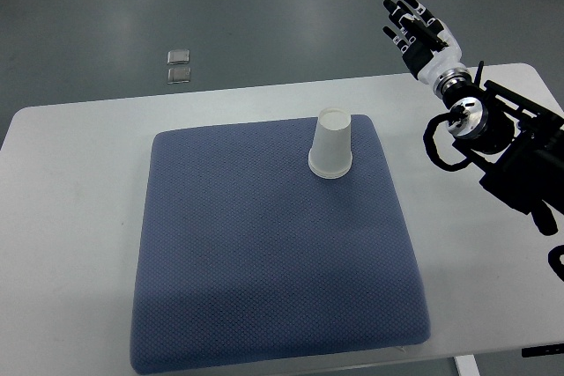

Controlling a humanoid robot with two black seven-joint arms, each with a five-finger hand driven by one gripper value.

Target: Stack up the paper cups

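Cup (331, 145) upside down on blue pad (264, 253) — right hand (420, 31) apart, fingers extended, empty.

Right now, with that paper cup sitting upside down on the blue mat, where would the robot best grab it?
Probably around the side wall of the paper cup, coming from the right, where the right hand is raised with fingers open. The cup stands mouth down on the blue mat, so its rim is unreachable, and nothing crowds its sides.

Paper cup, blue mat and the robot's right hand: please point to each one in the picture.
paper cup (331, 147), top view, on its white side wall.
blue mat (264, 261), top view, on a bare part of its middle.
right hand (419, 31), top view, on the palm area.
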